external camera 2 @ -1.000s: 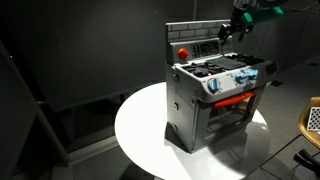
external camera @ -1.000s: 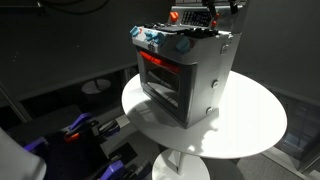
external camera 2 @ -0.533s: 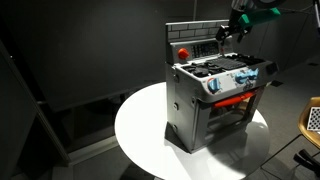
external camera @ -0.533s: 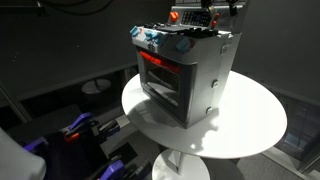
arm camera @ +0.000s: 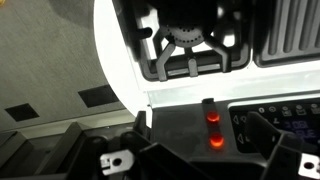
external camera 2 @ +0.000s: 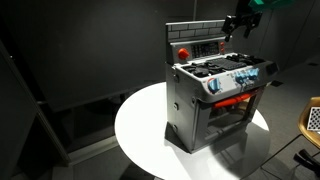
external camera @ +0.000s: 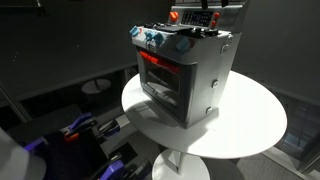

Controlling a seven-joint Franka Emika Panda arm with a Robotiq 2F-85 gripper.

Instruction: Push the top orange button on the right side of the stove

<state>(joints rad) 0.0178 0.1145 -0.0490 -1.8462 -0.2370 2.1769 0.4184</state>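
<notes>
The stove [external camera: 185,75] is a small silver-grey toy oven with a red-handled door, standing on a round white table [external camera: 255,125]; it also shows in the other exterior view [external camera 2: 210,100]. Its upright back panel [external camera 2: 195,45] carries red and orange controls. In the wrist view two glowing orange buttons [arm camera: 211,122] [arm camera: 215,142] sit one behind the other on the dark panel, just behind the black burner grates [arm camera: 190,50]. My gripper [external camera 2: 238,22] hovers above the panel's right end, also seen in an exterior view [external camera: 215,8]. Its fingers [arm camera: 205,160] are apart on either side of the buttons, holding nothing, not touching them.
The table [external camera 2: 140,130] has bare white surface around the stove. A row of blue-and-white knobs [external camera 2: 240,80] lines the stove's front edge. Dark clutter [external camera: 90,135] lies on the floor beside the table. The room around is dark.
The gripper has risen a little and drifted towards the panel's right end over the last second. The stove has not moved.
</notes>
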